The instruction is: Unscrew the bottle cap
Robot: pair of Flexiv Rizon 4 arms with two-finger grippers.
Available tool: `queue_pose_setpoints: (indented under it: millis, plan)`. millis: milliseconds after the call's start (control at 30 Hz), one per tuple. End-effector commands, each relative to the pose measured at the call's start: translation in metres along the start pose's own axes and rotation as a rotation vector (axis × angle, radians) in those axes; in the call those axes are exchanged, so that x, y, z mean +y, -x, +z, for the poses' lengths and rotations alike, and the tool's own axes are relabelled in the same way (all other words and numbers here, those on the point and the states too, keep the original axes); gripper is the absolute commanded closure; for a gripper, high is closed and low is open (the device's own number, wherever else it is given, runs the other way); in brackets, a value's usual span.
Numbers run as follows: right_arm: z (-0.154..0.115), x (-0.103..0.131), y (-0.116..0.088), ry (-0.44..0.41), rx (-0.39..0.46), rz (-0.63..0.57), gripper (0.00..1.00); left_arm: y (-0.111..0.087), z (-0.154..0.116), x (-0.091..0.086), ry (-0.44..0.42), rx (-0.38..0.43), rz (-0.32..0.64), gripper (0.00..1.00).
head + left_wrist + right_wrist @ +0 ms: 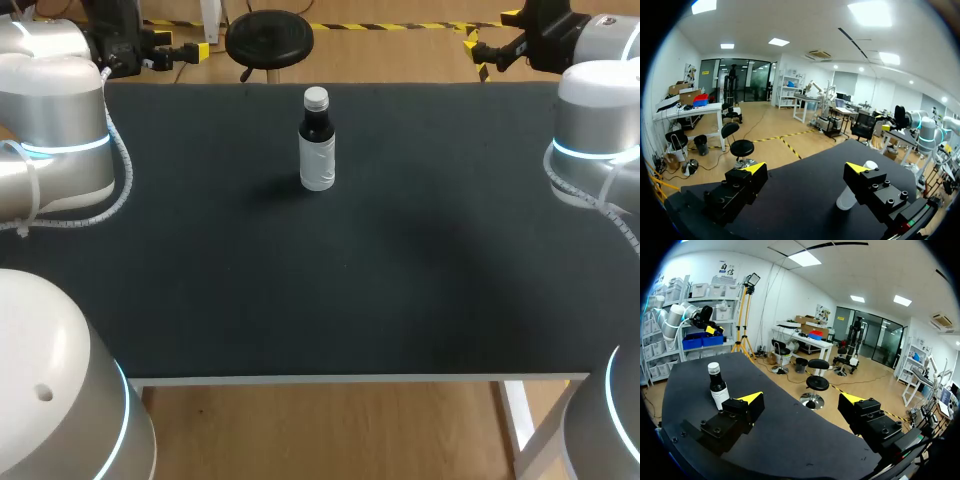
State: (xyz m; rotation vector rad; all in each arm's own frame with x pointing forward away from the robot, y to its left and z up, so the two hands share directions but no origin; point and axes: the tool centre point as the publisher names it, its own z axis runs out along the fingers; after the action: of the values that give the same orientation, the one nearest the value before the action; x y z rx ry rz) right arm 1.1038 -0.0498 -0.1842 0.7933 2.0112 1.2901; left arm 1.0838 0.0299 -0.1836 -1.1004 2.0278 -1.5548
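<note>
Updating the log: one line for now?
bottle: upright, cap on | left gripper: open, off bottle | right gripper: open, off bottle | unscrewing: not begun

Black table (420, 290) right across the head view, matte dark top, thin white rim (350, 380) along the table's near edge, white leg (517, 420) under its near right corner, same dark top in both wrist views

Dark bottle (318, 126), white label (317, 163)

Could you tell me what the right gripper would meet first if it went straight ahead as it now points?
Probably nothing: the right gripper points across bare table, and the bottle stands off to one side of it, though depth is unclear.
</note>
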Motion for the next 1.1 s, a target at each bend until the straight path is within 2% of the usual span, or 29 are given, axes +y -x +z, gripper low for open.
queue_pose_setpoints:
  millis: [33,733,967,1100]
  plan:
    - [0.000,0.000,0.000,0.000,0.001,0.000,0.00,0.000,0.000,-0.001,0.003,0.000,-0.001,0.00]
    - [0.000,0.000,0.000,0.000,0.001,0.000,0.00,0.000,0.000,-0.001,0.003,0.000,-0.001,0.00]
    - [0.000,0.000,0.000,0.000,0.001,0.000,0.00,-0.014,0.005,0.006,-0.081,0.172,0.113,0.00]
    - [0.000,0.000,0.000,0.000,0.001,0.000,0.00,-0.025,0.011,0.015,-0.125,0.312,0.150,0.00]
